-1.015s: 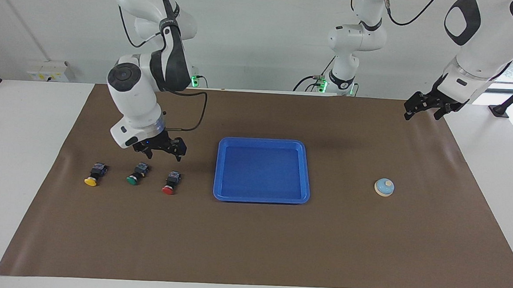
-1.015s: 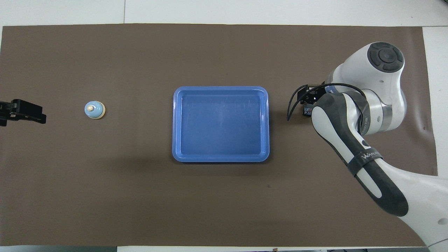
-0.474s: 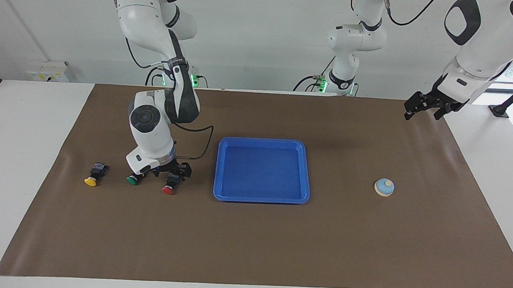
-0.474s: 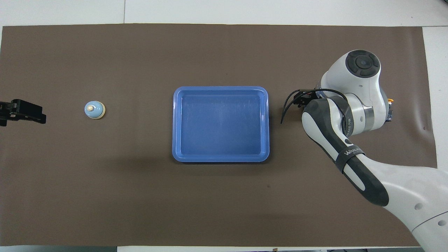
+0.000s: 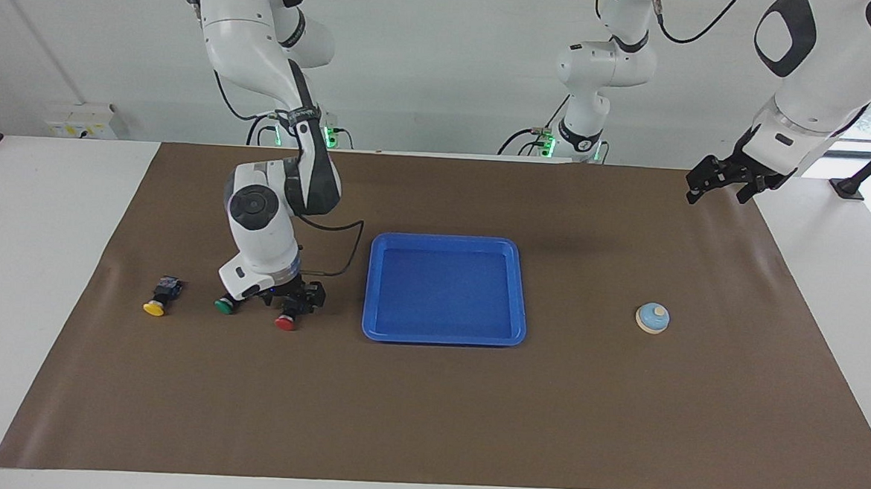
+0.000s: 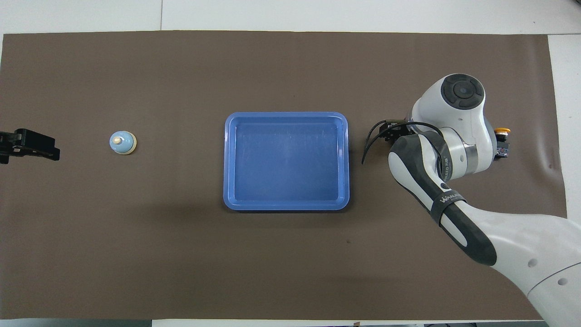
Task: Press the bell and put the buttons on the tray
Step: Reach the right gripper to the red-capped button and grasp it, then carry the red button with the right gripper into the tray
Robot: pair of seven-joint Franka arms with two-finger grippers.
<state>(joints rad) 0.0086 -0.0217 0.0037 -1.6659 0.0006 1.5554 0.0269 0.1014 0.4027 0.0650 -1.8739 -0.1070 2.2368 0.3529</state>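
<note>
A brown mat (image 5: 428,393) covers the white table (image 5: 39,268), with a plain pale wall at the robots' end.

The right gripper (image 5: 289,299) is down at mat level over the red button (image 5: 287,319). The button's black body sits right at the fingertips and its red cap pokes out from under them, on the side away from the robots. The fingers are still spread wide, not yet pinching; the wrist hides them from above.

The button lies on its side, its long axis running from body to cap, away from the robots. A grip across the body, judged from this pose, would need the fingers to straddle that axis.

The green button (image 5: 224,306) lies just beside the gripper toward the right arm's end, close enough to be nudged. The yellow button (image 5: 155,306) lies farther that way, clear of the fingers.

The tray (image 5: 443,337) sits beside the gripper on its other flank, toward the left arm's end.

The left gripper (image 5: 716,183) waits in the air with fingers spread wide, empty, well apart from the bell (image 5: 652,318).
</note>
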